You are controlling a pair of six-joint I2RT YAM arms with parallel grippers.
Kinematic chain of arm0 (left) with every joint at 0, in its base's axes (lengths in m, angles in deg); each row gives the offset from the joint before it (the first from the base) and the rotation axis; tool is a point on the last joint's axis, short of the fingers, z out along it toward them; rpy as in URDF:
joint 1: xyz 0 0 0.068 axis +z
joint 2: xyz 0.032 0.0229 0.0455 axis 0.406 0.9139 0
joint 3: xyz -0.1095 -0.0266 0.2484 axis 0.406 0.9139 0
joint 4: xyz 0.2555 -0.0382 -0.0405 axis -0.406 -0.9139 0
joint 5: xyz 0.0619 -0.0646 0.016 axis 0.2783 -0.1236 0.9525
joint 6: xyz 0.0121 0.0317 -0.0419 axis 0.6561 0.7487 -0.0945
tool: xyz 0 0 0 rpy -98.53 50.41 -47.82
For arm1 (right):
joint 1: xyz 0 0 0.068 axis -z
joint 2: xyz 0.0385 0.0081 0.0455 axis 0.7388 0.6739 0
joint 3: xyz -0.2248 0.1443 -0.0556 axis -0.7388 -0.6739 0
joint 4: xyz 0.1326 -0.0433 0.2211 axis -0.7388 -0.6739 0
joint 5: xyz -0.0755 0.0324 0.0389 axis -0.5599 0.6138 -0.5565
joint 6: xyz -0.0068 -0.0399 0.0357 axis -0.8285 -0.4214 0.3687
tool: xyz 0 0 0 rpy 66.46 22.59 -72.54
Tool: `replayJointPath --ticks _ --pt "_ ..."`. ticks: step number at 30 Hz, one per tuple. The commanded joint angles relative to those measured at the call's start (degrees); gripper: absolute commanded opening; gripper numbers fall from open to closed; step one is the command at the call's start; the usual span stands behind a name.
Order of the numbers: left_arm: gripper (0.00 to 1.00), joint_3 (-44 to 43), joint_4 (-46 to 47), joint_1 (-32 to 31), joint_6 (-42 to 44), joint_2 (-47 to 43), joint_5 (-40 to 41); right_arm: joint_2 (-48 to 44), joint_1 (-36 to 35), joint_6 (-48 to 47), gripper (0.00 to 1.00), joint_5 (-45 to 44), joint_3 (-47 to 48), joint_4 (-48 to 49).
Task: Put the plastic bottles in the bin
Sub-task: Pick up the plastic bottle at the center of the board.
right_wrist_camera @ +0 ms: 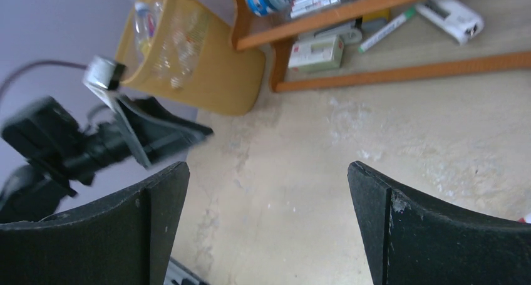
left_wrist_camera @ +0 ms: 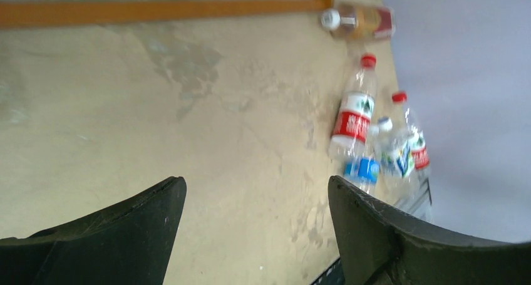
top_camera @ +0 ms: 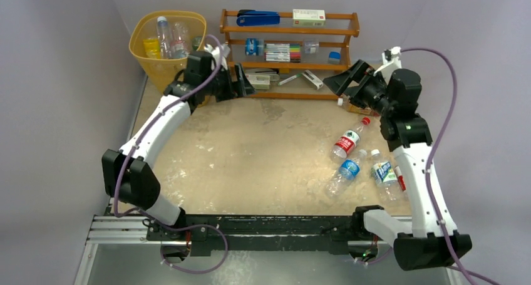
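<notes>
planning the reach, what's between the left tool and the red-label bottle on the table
Only bare tabletop; the top view shows nothing between the left tool and the red-label bottle.

1. The red-and-white label on the clear plastic bottle with a red cap (top_camera: 348, 141) is too blurred to read.
2. The blue label on the neighbouring clear plastic bottle (top_camera: 349, 168) is illegible.
3. The print on the white red-striped box (top_camera: 309, 17) is unreadable.

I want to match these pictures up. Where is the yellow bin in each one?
Top view: the bin stands in the far left corner, just left of the wooden shelf.
Left wrist view: the bin is not in it.
Right wrist view: the bin is at the upper left.
Shared landmark: the wooden shelf, whose bottom rail shows in all three views.
</notes>
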State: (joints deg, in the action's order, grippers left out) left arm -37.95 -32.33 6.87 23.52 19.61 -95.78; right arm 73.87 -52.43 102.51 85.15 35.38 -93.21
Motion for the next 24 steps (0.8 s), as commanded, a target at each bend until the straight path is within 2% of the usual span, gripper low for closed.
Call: replayJointPath --ticks 1,7,13,16,19,24 --pt "0.84 5.43 7.60 -7.18 2.94 -5.13 0.28 -3.25 0.05 -2.54 1.00 -6.36 5.98 -3.08" --pt "0.86 11.16 14.66 -20.60 3.66 -4.82 2.02 -3.12 0.05 -3.77 1.00 -5.99 10.06 -5.13" --pt "0.86 12.34 21.92 -32.94 3.23 0.49 6.48 -3.26 0.05 -3.29 1.00 -3.83 9.59 -4.30" --pt "0.86 11.90 25.43 -37.45 2.86 4.82 7.91 -3.69 0.05 -3.09 1.00 -3.42 9.35 -4.14" --pt "0.86 9.64 24.75 -41.47 4.66 9.41 9.79 -4.04 0.05 -3.21 1.00 -3.56 9.62 -4.57" --pt "0.86 8.41 26.87 -44.70 5.87 15.43 10.63 -4.91 0.05 -3.27 1.00 -3.71 9.73 -4.71"
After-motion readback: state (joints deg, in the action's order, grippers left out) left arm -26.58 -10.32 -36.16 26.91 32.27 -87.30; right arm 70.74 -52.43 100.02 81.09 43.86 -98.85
